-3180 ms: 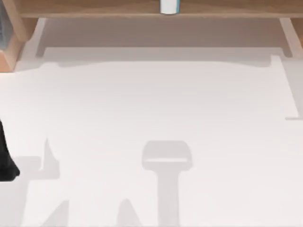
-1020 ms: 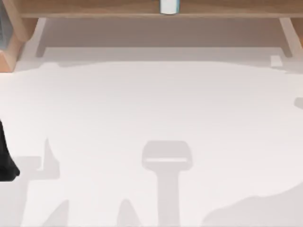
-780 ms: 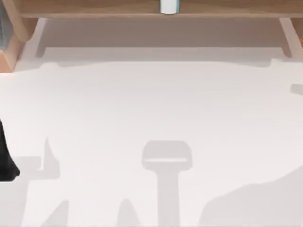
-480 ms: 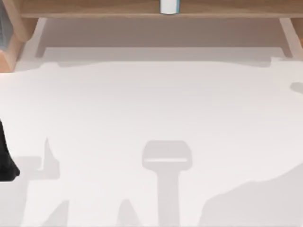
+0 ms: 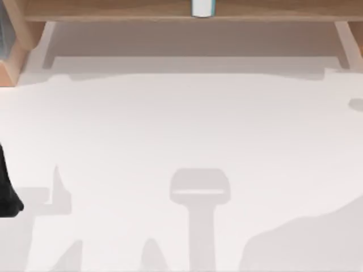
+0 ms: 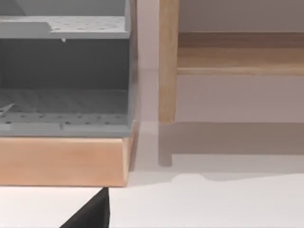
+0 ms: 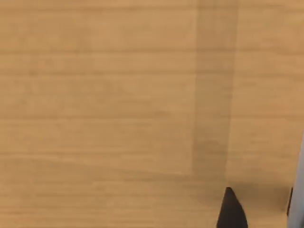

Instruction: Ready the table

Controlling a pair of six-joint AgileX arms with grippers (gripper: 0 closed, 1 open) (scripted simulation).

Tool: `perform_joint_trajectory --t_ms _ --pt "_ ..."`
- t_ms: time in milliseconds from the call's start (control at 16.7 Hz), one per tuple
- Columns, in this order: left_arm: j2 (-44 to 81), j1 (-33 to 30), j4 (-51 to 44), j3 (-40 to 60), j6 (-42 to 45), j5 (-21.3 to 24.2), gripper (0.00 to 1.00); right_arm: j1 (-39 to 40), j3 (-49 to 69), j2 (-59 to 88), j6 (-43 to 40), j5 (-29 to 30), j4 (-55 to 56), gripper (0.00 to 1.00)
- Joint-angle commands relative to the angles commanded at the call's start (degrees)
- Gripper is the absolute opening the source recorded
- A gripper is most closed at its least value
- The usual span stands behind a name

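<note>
**Right arm on the move, table bare**

Nearest you, a broad shadow (image 5: pixel 306 243) now spreads over the table's (image 5: pixel 181 124) near right corner, where the white top was evenly lit a few seconds ago. Farther along the right edge, a small shadow (image 5: pixel 356 105) has crept toward the back. Take both as the right arm's shadow as it swings toward the shelf. Its wrist view shows pale wood (image 7: pixel 104 95) up close, with one dark tip (image 7: pixel 231 211) of that arm; you cannot tell whether its jaws are released or clenched.

The left arm (image 5: pixel 7 190) sits parked at the table's left edge, jaws likewise impossible to judge, facing a grey rack (image 6: pixel 61 80) and a shelf post (image 6: pixel 167 61).

At the back, a white cylinder (image 5: pixel 202 7) stands on the wooden shelf (image 5: pixel 113 8). The table carries nothing yet, so readying it has likely barely begun.
</note>
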Motion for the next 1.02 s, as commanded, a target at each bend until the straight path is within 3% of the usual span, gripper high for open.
perform_joint_trajectory --t_ms 360,1020 --pt "0.0 0.0 0.0 0.0 0.0 0.0 1.00 0.0 0.0 0.0 0.0 0.0 0.0 0.98" --pt "0.0 0.0 0.0 0.0 0.0 0.0 1.00 -0.3 -2.1 0.1 0.6 0.1 -0.9 1.00"
